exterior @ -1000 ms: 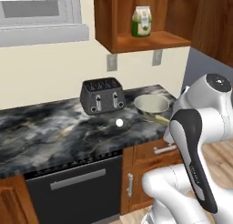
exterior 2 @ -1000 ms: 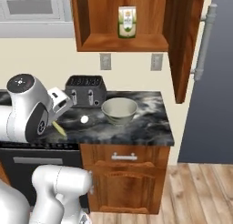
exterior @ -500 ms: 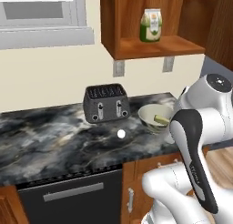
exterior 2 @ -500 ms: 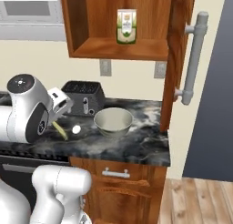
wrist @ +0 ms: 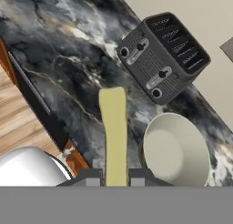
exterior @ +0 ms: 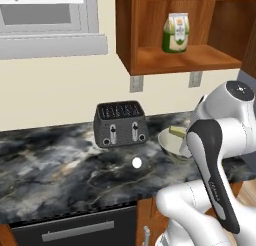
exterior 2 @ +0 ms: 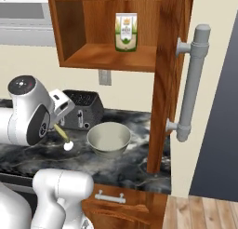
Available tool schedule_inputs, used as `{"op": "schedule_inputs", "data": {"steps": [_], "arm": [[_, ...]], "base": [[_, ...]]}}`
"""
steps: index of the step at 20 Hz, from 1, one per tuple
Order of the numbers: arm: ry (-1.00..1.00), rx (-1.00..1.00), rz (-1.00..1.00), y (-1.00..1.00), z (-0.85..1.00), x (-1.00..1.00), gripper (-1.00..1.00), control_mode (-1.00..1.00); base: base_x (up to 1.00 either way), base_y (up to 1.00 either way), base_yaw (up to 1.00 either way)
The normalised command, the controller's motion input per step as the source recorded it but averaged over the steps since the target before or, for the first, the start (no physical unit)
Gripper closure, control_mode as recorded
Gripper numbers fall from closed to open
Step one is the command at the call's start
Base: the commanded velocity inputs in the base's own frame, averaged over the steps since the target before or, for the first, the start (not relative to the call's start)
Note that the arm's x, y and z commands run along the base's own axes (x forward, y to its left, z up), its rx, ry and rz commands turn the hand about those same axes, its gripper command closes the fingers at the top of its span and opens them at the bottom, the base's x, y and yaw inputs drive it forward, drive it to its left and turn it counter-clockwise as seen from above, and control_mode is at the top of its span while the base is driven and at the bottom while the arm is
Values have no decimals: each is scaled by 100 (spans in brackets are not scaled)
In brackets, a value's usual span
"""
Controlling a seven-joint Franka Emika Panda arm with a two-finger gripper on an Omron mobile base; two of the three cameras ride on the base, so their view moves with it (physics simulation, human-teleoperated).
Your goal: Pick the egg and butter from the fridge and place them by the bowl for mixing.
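Pale olive-yellow butter (wrist: 113,136) sits clenched between the jaws of the gripper (wrist: 114,175), sticking straight out from them over the dark marbled bench (wrist: 54,59). From the right base view the stick (exterior 2: 61,131) hangs tilted down from the hand, above the bench and left of the bowl (exterior 2: 109,138). The egg (exterior: 136,162) already lies on the bench, just in front of the toaster (exterior: 120,123) and left of the bowl (exterior: 172,144); it shows as a small white blob (exterior 2: 68,146) right under the butter's lower end in the right base view. The wall cabinet door handle (exterior 2: 192,81) stands at far right.

Judged step: butter carried in, still to be set down by the bowl.

Risks:
- Egg sits close below the butter tip. A straight lowering could knock it, and a round egg would likely roll along the bench toward the near edge.
- Grip is at one end of a thin stick, so the long free end could swing or slip in the jaws if the hand turns fast.
- Release from height could let the stick bounce or land across the bowl rim (wrist: 150,127) instead of beside it.
- Near edge of the bench is close in the hand view; a drop placed too far toward it could send the butter off to the wooden floor (wrist: 20,123).
- Toaster (wrist: 161,57) is well clear, low collision risk.
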Motion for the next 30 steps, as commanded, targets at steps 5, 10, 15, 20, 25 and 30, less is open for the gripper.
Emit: {"op": "schedule_inputs", "data": {"steps": [5, 10, 15, 20, 25, 30], "arm": [[0, 0, 0, 0, 0, 0, 100, 100], [0, 0, 0, 0, 0, 0, 100, 100], [0, 0, 0, 0, 0, 0, 100, 100], [0, 0, 0, 0, 0, 0, 100, 100], [0, 0, 0, 0, 0, 0, 100, 100], [0, 0, 0, 0, 0, 0, 100, -100]], "base": [[34, -1, 0], [42, 1, 0], [30, 2, 0], [0, 0, 0], [0, 0, 0], [0, 0, 0]]}}
